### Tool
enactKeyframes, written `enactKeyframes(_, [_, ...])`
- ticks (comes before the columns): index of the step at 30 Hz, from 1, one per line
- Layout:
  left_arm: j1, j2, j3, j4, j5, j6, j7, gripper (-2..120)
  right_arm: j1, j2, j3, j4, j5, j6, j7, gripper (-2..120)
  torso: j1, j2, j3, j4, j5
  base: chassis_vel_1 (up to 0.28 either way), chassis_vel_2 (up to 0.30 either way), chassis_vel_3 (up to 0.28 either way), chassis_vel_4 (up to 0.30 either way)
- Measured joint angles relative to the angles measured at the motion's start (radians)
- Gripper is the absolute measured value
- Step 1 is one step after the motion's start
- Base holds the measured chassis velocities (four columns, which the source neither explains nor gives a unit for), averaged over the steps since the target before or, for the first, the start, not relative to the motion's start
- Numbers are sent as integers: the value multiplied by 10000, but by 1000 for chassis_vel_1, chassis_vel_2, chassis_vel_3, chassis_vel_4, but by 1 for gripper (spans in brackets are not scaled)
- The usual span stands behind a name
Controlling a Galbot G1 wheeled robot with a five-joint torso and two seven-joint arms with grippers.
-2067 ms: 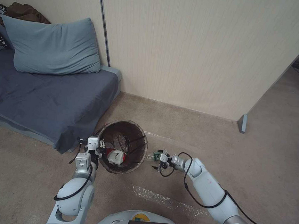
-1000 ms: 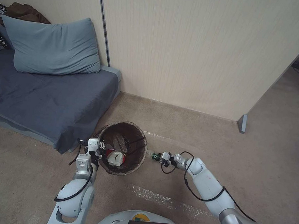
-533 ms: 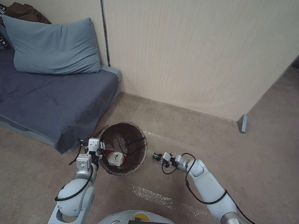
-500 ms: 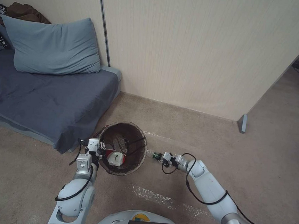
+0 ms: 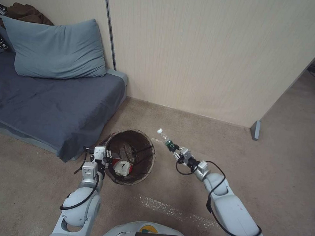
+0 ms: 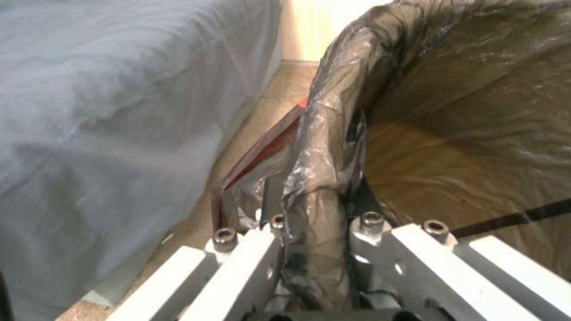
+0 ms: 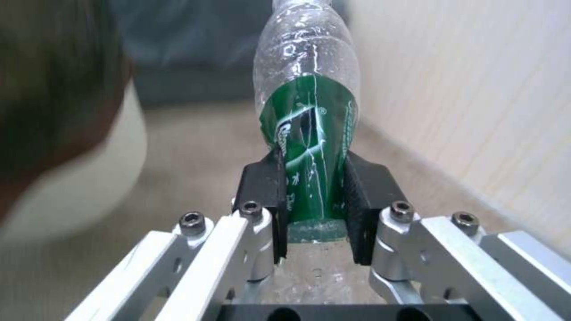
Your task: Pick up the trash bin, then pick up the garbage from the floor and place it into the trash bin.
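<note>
At centre frame, the right tool (image 5: 176, 153) clamps the bottle (image 5: 166, 139), raised beside the trash bin (image 5: 130, 156) for dropping in; the left tool (image 6: 312, 249) pinches the bin's lined rim, steadying it.

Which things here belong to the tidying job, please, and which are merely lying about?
Job: trash bin, held at its rim by left claw; bottle in right claw; cup inside bin.
Lying about: pillow, mattress.
</note>
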Motion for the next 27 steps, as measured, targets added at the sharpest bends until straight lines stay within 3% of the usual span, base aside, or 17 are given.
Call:
enactKeyframes(4, [-32,38,22,64,-77,0,-6,3,-1045,-283,482,2012,1292,-4,48,18,0,0,0,-3,-3,0,0,0,0])
enactKeyframes(9, [-29,74,114,96,-144,23,-44,3,-1591,-326,564,3492,2422,0,-323,18,-1,0,0,0,-3,0,0,0,0])
enactKeyframes(15, [-29,98,191,59,-281,158,-105,3,-2009,-315,-295,5371,3482,-451,-237,18,0,0,0,1,-3,0,0,0,0])
enactKeyframes(19, [-5,123,221,-2,-341,226,-123,3,-2119,-380,-1478,5946,3636,-790,446,18,-1,1,-1,1,-4,0,0,0,0])
enactKeyframes(27, [54,113,264,-49,-341,262,-143,3,-2048,-528,-3026,5658,3268,-978,1057,18,0,0,0,1,-1,0,0,0,0])
